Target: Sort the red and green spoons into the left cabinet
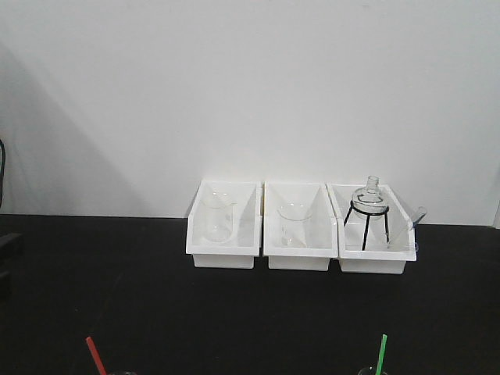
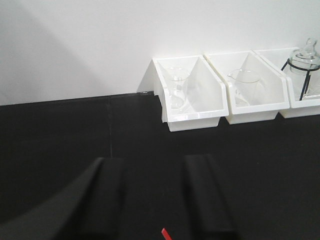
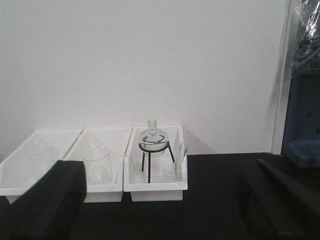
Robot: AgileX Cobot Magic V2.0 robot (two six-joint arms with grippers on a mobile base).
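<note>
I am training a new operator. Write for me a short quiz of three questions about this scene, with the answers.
1. True or false: the round flask on the black tripod stands in the rightmost white bin.
2. In the front view, the green spoon handle shows (A) right of the red spoon handle, (B) left of it, (C) inside a bin.
3. How many white bins stand on the black table?

Key: 1 true; 2 A; 3 three.

Between left gripper [image 2: 151,170] jaws: nothing. Ahead, rightward: three bins [image 2: 252,116] abreast on table [image 2: 60,140], backing onto wall [image 2: 75,45].
</note>
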